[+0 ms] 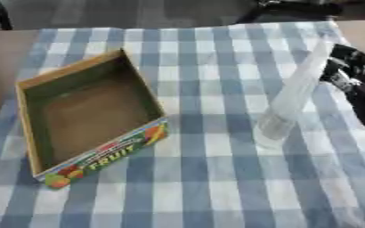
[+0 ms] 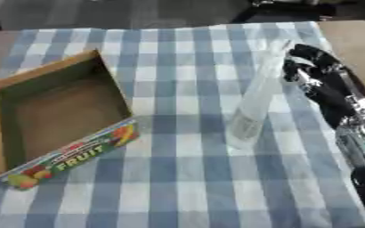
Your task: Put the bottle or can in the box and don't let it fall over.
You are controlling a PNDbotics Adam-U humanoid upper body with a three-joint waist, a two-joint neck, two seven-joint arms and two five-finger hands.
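An open cardboard box (image 1: 88, 118) is seen on the left side of the bench, sat on a blue and white checked cloth (image 1: 209, 187). The box is shallow and nothing can be made out inside it, just the brown floor. Its near wall is printed with fruit pictures and the word FRUIT, and the whole box is turned a bit askew so one corner is pointed toward the far edge.

Further right, well apart from the box, a clear plastic bottle (image 2: 252, 109) is found on the cloth. It's tall and slim, its base is planted on the right part of the cloth and the top is leaned away toward the far right, so it's shown tilted rather than dead upright in both views.

Right at the bottle's upper part the right hand (image 2: 314, 71) is seen, black with silver bits, coming in from the right edge. Its fingers are placed against or just beside the neck of the bottle, but whether they're curled round it or left apart can't be told from either view, too much is hidden.

The left hand isn't shown anywhere
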